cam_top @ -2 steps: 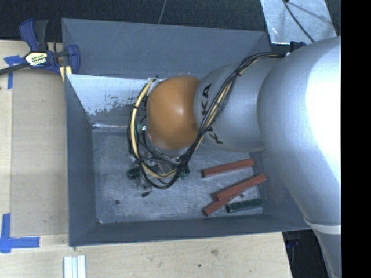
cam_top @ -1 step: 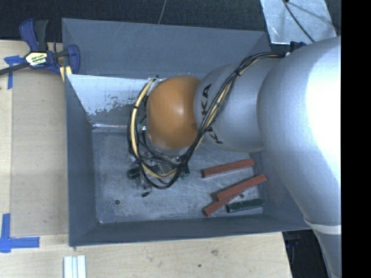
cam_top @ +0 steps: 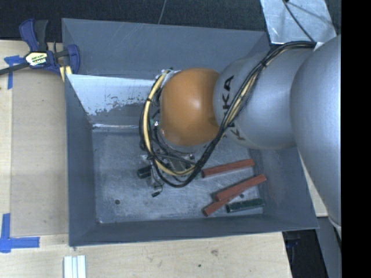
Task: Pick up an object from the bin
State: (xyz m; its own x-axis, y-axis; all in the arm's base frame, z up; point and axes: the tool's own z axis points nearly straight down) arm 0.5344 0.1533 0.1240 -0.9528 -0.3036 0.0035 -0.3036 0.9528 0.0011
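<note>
While hanging over the bin floor (cam_top: 116,181), left of the upper red-brown stick (cam_top: 228,168), hides opening of the claw (cam_top: 152,181): cannot tell.

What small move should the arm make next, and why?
Probably shift the gripper toward the view's right, over the upper brown stick. It hangs above mostly bare bin floor, while that stick, a lower brown stick and a dark pen lie apart from it, near the right wall.
</note>
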